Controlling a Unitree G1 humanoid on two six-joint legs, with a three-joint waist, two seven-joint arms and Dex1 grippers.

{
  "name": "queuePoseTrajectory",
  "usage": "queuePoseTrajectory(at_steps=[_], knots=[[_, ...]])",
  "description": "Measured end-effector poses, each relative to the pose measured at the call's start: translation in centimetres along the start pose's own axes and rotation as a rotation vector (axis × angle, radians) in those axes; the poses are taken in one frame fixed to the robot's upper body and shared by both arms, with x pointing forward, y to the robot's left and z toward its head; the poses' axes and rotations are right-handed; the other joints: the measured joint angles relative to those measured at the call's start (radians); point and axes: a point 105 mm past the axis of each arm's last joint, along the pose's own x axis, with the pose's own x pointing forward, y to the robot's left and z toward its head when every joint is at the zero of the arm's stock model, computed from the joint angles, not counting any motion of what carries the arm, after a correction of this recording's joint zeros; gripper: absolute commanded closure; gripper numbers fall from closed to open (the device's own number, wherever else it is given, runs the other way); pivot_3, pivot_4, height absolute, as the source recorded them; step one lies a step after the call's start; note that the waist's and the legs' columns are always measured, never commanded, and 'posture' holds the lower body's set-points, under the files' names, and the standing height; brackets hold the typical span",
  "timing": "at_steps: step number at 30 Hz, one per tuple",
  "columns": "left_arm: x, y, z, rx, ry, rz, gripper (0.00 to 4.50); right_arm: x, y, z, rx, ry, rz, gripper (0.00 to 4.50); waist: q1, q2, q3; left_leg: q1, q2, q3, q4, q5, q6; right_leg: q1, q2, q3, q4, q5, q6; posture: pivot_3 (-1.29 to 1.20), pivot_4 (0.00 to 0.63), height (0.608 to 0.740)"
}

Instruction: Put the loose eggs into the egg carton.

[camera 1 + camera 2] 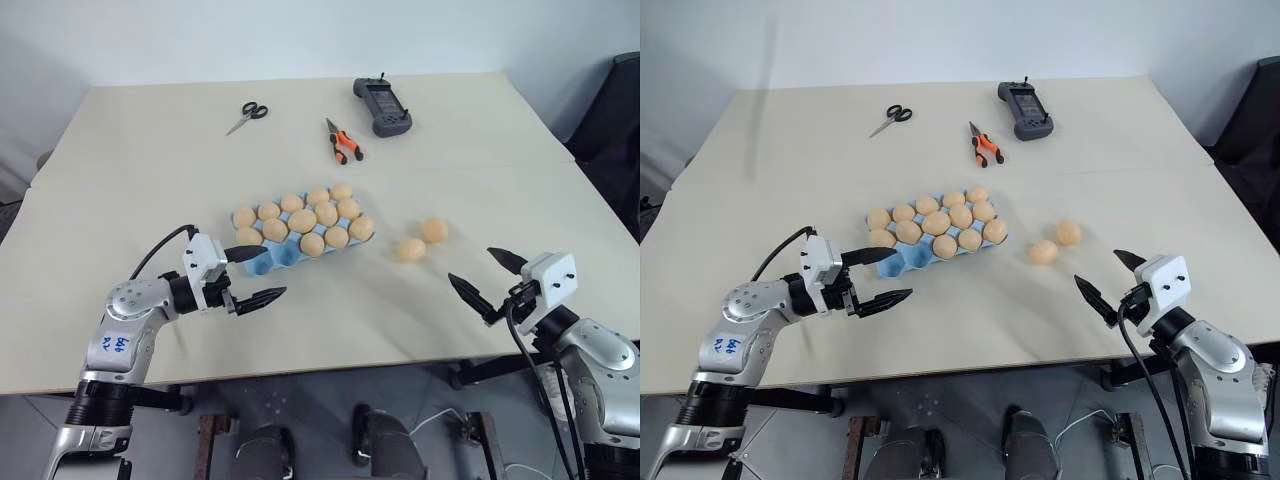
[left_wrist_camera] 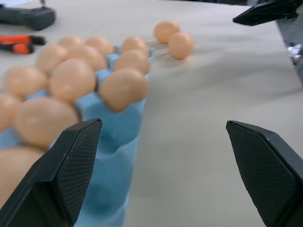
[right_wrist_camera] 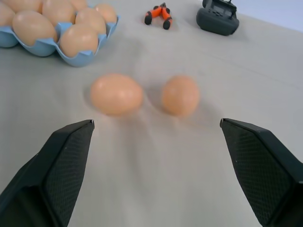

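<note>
1. Left gripper (image 1: 256, 274) is seen with fingers spread and empty, level, just beside the near-left end of the egg carton (image 1: 272, 262). It is best kept clear of the carton wall.
2. Egg carton is noted mid-table, nearly full; empty blue cups are seen at the near-left end, so those are judged the target cups.
3. Two loose eggs (image 1: 421, 240) are seen on the bare table right of the carton, close together.
4. Right gripper (image 1: 483, 277) is seen wide open, empty, near the eggs. One egg should be straddled, closed on gently, without nudging its neighbour.
</note>
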Motion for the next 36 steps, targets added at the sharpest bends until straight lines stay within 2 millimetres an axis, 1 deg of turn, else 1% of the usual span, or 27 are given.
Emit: queuePoseTrajectory(at_steps=[4, 7, 11, 13, 17, 19, 22, 25, 26, 29, 30, 32, 34, 36], knots=[[0.2, 0.0, 0.0, 0.005, -0.003, -0.022, 0.0, 0.6, 0.4, -0.7, 0.022, 0.015, 0.037, 0.02, -0.002, 0.0, 0.0, 0.002, 0.001, 0.0, 0.0, 0.0, 0.001, 0.0, 0.0, 0.0, 0.003, -0.001, -0.002, 0.0, 0.15, 0.74], [0.2, 0.0, -0.2, -0.004, 0.0, -0.02, 0.0, 2.1, 1.0, -0.6, 0.028, 0.013, 0.098, 0.02, -0.003, 0.0, 0.0, 0.002, 0.001, 0.0, 0.0, 0.0, 0.001, 0.0, 0.0, 0.0, 0.004, -0.001, -0.003, 0.0, 0.15, 0.74], [0.1, 0.0, -0.2, -0.003, -0.001, -0.017, 0.0, 4.9, 1.7, -0.2, -0.004, 0.028, 0.187, 0.02, -0.002, 0.0, 0.0, 0.002, 0.002, 0.0, 0.0, 0.002, -0.001, 0.0, -0.001, 0.0, 0.005, -0.001, -0.003, 0.0, 0.15, 0.74], [-0.1, -0.1, -0.2, -0.006, 0.0, -0.008, 0.0, 5.8, 1.9, -0.3, -0.014, 0.037, 0.213, 0.02, -0.001, 0.0, 0.0, 0.002, 0.002, -0.001, 0.0, 0.002, -0.002, 0.0, -0.001, 0.0, 0.006, -0.001, -0.003, 0.0, 0.15, 0.74], [-0.4, -0.4, -0.7, -0.024, 0.011, 0.009, 0.0, 7.2, 1.5, -0.5, -0.014, 0.062, 0.228, 0.02, 0.001, 0.0, 0.0, 0.0, 0.001, -0.001, 0.0, 0.002, -0.001, -0.001, -0.002, -0.001, 0.006, 0.0, -0.002, 0.0, 0.15, 0.74], [-0.8, -0.4, -0.7, -0.028, 0.012, 0.033, 0.0, 7.9, 1.6, -0.7, -0.026, 0.073, 0.25, 0.02, 0.0, 0.0, 0.0, 0.0, 0.001, -0.001, 0.0, 0.002, -0.001, -0.001, -0.002, -0.001, 0.005, 0.0, -0.001, 0.0, 0.15, 0.74], [-0.8, -0.5, -0.5, -0.022, 0.008, 0.038, 0.0, 8.6, 1.8, -1.3, -0.02, 0.086, 0.264, 0.02, 0.001, 0.0, 0.0, 0.0, 0.0, -0.001, 0.0, 0.002, -0.001, -0.001, -0.002, -0.002, 0.005, 0.0, -0.001, 0.0, 0.15, 0.74], [-1.0, -0.5, -0.6, -0.027, 0.01, 0.051, 0.0, 9.2, 2.1, -1.6, -0.011, 0.099, 0.282, 0.63, -0.001, 0.0, 0.0, 0.0, 0.0, 0.0, 0.0, 0.002, -0.001, -0.001, -0.002, -0.002, 0.005, 0.0, -0.001, 0.0, 0.15, 0.74], [-1.0, -0.5, -0.6, -0.029, 0.01, 0.053, 0.0, 9.4, 2.1, -1.7, -0.01, 0.102, 0.286, 0.99, -0.001, 0.0, 0.0, 0.0, 0.0, 0.0, 0.0, 0.002, -0.001, -0.001, -0.002, -0.002, 0.005, 0.0, -0.001, 0.0, 0.15, 0.74], [-1.3, -0.5, -0.8, -0.033, 0.012, 0.076, 0.0, 9.9, 2.9, -1.0, -0.006, 0.07, 0.314, 1.94, -0.002, 0.0, 0.0, 0.0, 0.001, 0.0, 0.0, 0.002, -0.001, -0.001, -0.002, -0.002, 0.005, 0.0, -0.001, 0.0, 0.15, 0.74], [-1.5, -0.5, -0.8, -0.034, 0.011, 0.086, 0.0, 10.0, 3.2, -0.7, -0.003, 0.058, 0.328, 2.08, -0.003, 0.0, 0.0, 0.0, 0.001, 0.0, 0.0, 0.002, -0.001, -0.001, -0.002, -0.002, 0.006, 0.0, -0.001, 0.0, 0.15, 0.74], [-2.1, -0.3, -0.8, -0.035, 0.01, 0.119, 0.0, 10.2, 3.8, -0.1, -0.006, 0.039, 0.351, 2.09, -0.003, 0.0, 0.0, 0.0, 0.002, 0.0, 0.0, 0.002, -0.001, -0.001, -0.002, -0.001, 0.006, 0.0, -0.001, 0.0, 0.15, 0.74], [-3.1, 0.1, -1.0, -0.044, 0.01, 0.175, 0.0, 10.4, 4.7, 1.0, -0.016, 0.006, 0.374, 2.09, -0.004, 0.0, 0.0, 0.0, 0.003, 0.0, 0.0, 0.002, -0.002, -0.001, -0.002, -0.001, 0.006, 0.0, -0.001, 0.0, 0.15, 0.74], [-4.4, 0.6, -1.3, -0.055, 0.013, 0.244, 0.0, 10.9, 6.0, 2.4, -0.019, -0.032, 0.414, 2.09, -0.006, 0.0, 0.0, 0.0, 0.004, 0.0, 0.0, 0.001, -0.002, -0.002, -0.002, -0.001, 0.006, 0.0, -0.001, 0.0, 0.15, 0.74]])
